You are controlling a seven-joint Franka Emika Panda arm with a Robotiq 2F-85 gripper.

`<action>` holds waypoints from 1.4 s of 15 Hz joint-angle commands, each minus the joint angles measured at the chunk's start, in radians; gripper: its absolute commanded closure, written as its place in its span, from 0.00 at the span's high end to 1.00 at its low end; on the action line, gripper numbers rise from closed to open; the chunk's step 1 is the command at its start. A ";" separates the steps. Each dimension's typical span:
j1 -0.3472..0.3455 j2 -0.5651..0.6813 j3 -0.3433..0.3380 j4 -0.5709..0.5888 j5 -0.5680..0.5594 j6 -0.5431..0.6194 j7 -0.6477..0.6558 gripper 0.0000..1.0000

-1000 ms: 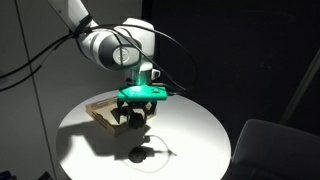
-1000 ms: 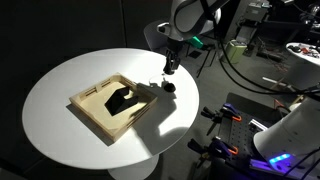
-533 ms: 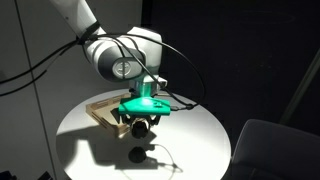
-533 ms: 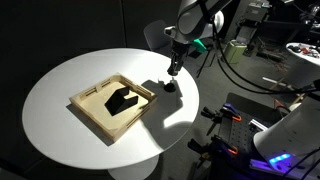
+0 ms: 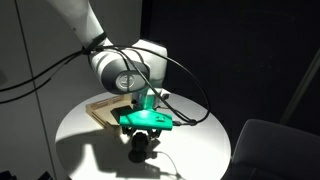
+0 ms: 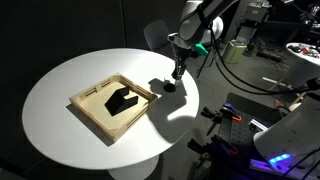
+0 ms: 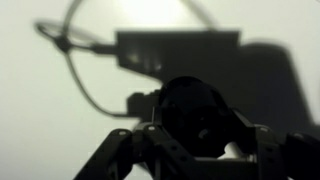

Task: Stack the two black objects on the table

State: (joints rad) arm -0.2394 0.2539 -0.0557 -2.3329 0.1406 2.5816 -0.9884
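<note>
My gripper (image 5: 143, 138) hangs low over the front part of the round white table (image 5: 205, 128). It looks shut on a small black roundish lump (image 7: 195, 112), which fills the space between the fingers in the wrist view. The second black lump (image 5: 140, 155) lies on the table right under the gripper. In an exterior view that lump (image 6: 168, 86) sits just off the tray's corner, with the gripper (image 6: 177, 74) close above and slightly beside it. The held lump is hard to make out in one of the exterior views.
A tan wooden tray (image 6: 88, 121) lies on the table (image 6: 70, 70) and holds a larger angular black block (image 6: 122, 100). The tray (image 5: 100, 108) is behind the gripper. A thin dark cable (image 7: 75, 60) hangs near the gripper.
The gripper has moved from the tray's edge out and down toward the lump lying on the table. That lump has not moved.
</note>
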 commanded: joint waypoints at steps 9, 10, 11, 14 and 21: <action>-0.023 0.087 0.036 0.080 0.013 -0.034 -0.031 0.42; -0.023 0.096 0.038 0.088 0.011 -0.035 -0.030 0.42; -0.024 0.104 0.042 0.094 0.011 -0.036 -0.031 0.42; -0.024 0.129 0.054 0.109 0.004 -0.036 -0.031 0.42; -0.023 0.176 0.065 0.131 -0.012 -0.035 -0.016 0.42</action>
State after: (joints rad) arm -0.2398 0.4100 -0.0060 -2.2362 0.1402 2.5765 -0.9897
